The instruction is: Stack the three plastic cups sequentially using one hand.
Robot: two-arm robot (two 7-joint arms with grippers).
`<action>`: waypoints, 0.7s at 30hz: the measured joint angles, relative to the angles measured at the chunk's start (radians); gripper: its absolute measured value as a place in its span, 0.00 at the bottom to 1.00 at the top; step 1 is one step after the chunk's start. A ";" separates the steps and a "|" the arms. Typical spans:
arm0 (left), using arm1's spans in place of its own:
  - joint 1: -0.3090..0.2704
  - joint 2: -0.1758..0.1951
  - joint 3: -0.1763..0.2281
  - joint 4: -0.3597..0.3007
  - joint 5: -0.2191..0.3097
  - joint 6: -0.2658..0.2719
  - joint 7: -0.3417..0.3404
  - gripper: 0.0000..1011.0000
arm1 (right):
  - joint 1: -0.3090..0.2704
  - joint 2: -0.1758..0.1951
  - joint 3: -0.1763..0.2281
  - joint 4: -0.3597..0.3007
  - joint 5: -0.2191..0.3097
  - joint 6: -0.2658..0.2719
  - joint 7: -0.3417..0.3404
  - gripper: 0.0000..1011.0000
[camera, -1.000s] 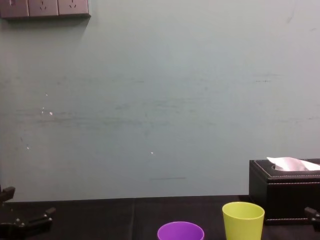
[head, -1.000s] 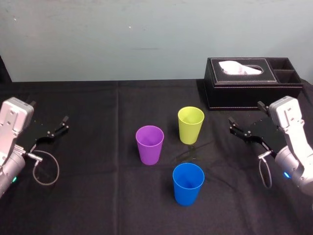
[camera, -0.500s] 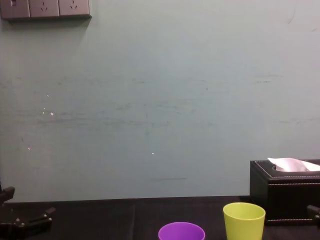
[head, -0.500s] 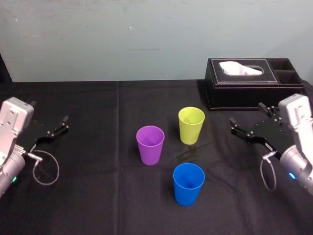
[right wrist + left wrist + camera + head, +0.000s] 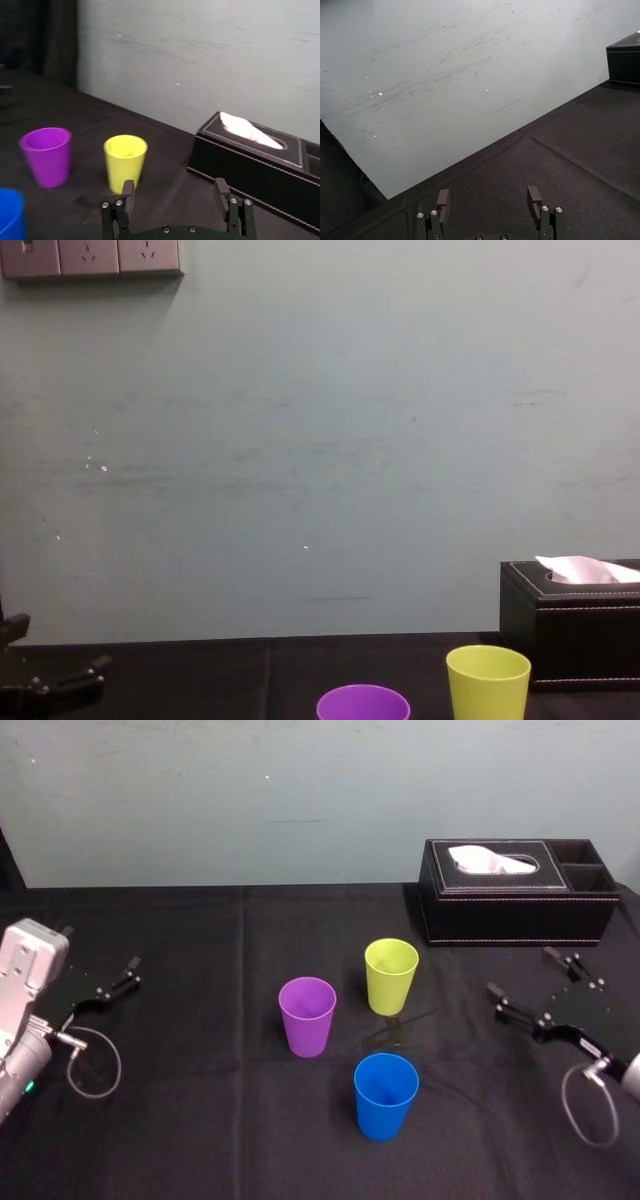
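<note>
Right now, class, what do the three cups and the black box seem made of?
The purple cup, yellow-green cup and blue cup: probably smooth plastic, judging by even colour and thin rims. The black box: leather or imitation, matte, with pale stitching along its edges.

Ahead of the right gripper's [image 5: 522,972] spread jaws: bare black tablecloth [image 5: 200,1050], then the yellow-green cup [image 5: 390,976], with the purple cup [image 5: 307,1016] beyond. Off the finger nearer the robot, the blue cup [image 5: 386,1095]. Open gaps between all three. Past the farther finger, the black tissue box [image 5: 515,905]. Before the left gripper's [image 5: 489,192] parted jaws, open cloth.
</note>
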 joint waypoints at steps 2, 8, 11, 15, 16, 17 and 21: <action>0.000 0.000 0.000 0.000 0.000 0.000 0.000 1.00 | -0.016 0.013 0.010 -0.008 0.014 -0.009 0.027 0.99; 0.000 0.000 0.000 0.000 0.000 0.000 0.000 1.00 | -0.077 0.061 0.043 -0.029 0.055 -0.053 0.131 0.99; 0.000 0.000 0.000 0.000 0.000 0.000 0.000 1.00 | -0.101 0.077 0.053 -0.033 0.069 -0.075 0.178 0.99; 0.000 0.000 0.000 0.000 0.000 0.000 0.000 1.00 | -0.128 0.093 0.062 -0.036 0.081 -0.100 0.235 0.99; 0.000 0.000 0.000 0.000 0.000 0.000 0.000 1.00 | -0.135 0.098 0.063 -0.036 0.083 -0.110 0.257 0.99; 0.000 0.000 0.000 0.000 0.000 0.000 0.000 1.00 | -0.139 0.099 0.063 -0.036 0.084 -0.114 0.265 0.99; 0.000 0.000 0.000 0.000 0.000 0.000 0.000 1.00 | -0.153 0.103 0.058 -0.032 0.079 -0.132 0.310 0.99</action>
